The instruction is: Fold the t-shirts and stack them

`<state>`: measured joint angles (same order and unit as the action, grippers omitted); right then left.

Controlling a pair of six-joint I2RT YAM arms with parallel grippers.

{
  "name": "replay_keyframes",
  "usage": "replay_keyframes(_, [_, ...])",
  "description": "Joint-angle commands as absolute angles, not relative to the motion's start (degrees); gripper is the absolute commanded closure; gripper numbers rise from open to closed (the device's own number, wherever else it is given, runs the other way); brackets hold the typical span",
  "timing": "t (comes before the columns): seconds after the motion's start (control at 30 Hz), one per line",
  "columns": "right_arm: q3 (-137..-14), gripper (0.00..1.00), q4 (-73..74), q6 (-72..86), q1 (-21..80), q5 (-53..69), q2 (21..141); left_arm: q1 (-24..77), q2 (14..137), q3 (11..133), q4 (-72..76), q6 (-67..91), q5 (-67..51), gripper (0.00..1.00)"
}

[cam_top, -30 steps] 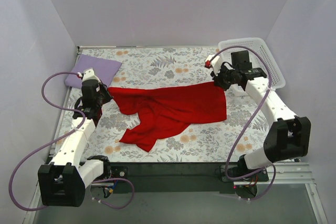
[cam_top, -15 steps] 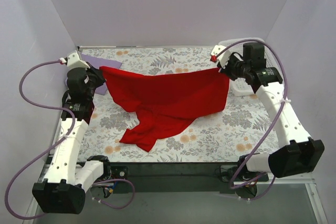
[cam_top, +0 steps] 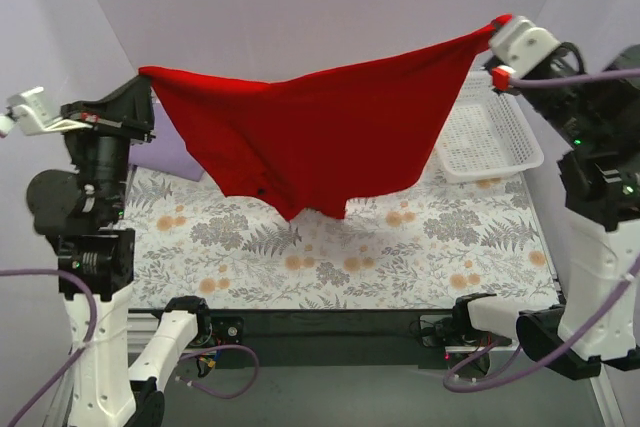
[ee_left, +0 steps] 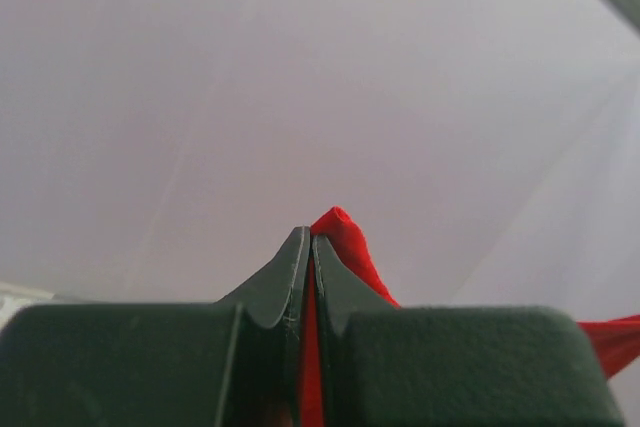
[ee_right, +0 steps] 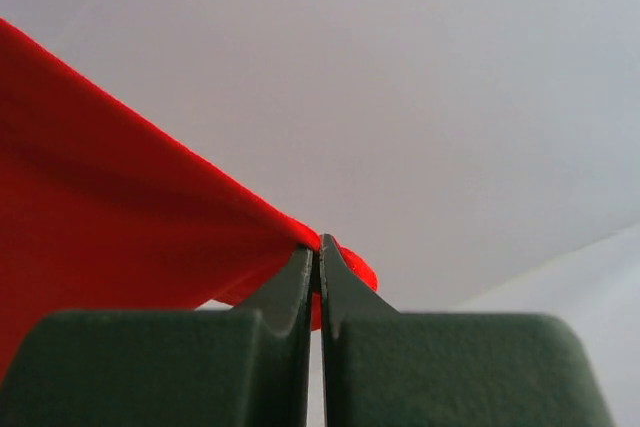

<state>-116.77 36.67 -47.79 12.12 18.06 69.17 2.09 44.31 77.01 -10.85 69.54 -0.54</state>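
Observation:
The red t-shirt (cam_top: 320, 132) hangs spread in the air between both arms, high above the flowered table (cam_top: 400, 247), its lower edge clear of the cloth. My left gripper (cam_top: 148, 75) is shut on its left corner; in the left wrist view red cloth (ee_left: 345, 242) sticks out between the closed jaws (ee_left: 308, 237). My right gripper (cam_top: 495, 25) is shut on its right corner, and the red cloth (ee_right: 120, 207) stretches leftward from the closed jaws (ee_right: 320, 245). The pale lilac t-shirt (cam_top: 172, 155) lies at the back left, mostly hidden behind the red one.
A white lattice basket (cam_top: 487, 132) stands at the back right of the table. Pale walls close in the back and both sides. The arm bases and purple cables sit at the near edge.
Both arms have risen sharply, lifting the red t-shirt off the table until it hangs stretched in the air. Both grips on its corners have held.

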Motion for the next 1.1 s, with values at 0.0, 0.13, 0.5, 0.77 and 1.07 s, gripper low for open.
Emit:
replay_keyframes(0.0, [-124.8,0.99,33.0,-43.4,12.2,16.5,65.8,1.8,43.3,87.9,-7.3,70.2,-3.9,1.0])
replay_keyframes(0.13, [-127.8,0.99,30.0,-42.1,12.1,15.9,63.0,1.8,44.4,97.1,-7.4,70.8,-4.3,1.0])
replay_keyframes(0.5, [-121.6,0.99,28.6,-39.2,10.7,19.2,62.4,2.2,44.3,97.9,-7.6,69.9,-3.4,1.0])
replay_keyframes(0.77, [-96.6,0.99,25.9,-37.7,11.0,29.6,64.2,3.6,42.0,74.5,-6.1,65.1,3.9,1.0])
replay_keyframes(1.07, [-77.8,0.99,14.5,-36.7,13.4,30.5,79.5,3.4,58.5,46.8,13.8,63.1,6.2,1.0])
